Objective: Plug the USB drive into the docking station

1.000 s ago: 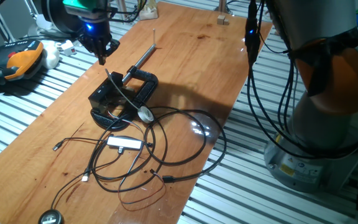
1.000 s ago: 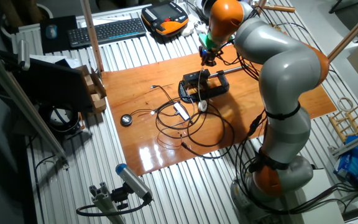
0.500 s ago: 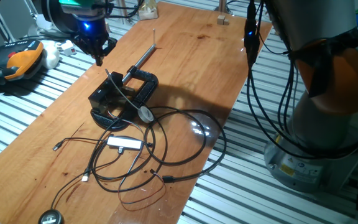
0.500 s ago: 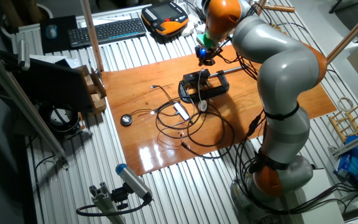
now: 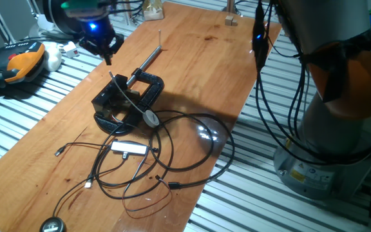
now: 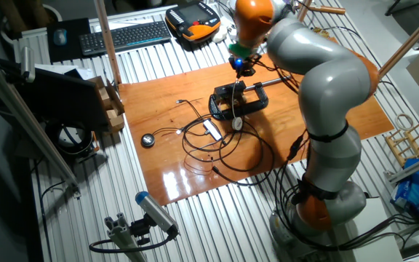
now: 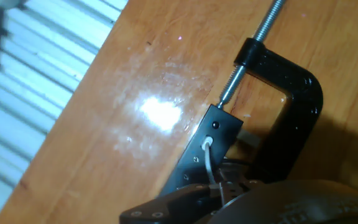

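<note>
The docking station (image 5: 111,103) is a black box on a rounded black base, near the left edge of the wooden table (image 5: 198,71); it also shows in the other fixed view (image 6: 224,102) and the hand view (image 7: 207,149). A white wire's free end sticks up above it. My gripper (image 5: 107,58) hangs above and behind it, toward the table's far left edge (image 6: 241,70). Its fingers are drawn together, but their tips are too small to make out whether the USB drive is between them. The hand view shows parts of the fingers.
A black C-shaped clamp (image 5: 148,87) with a long metal rod (image 5: 149,59) sits against the station's right side. Loops of black cable (image 5: 192,148), a flat silver adapter (image 5: 129,147) and a round silver disc (image 5: 150,118) lie in front. An orange pendant (image 5: 18,61) lies off the table's left.
My gripper has risen and drifted a little back from the docking station, toward the table's far end. Nothing on the table has moved.
</note>
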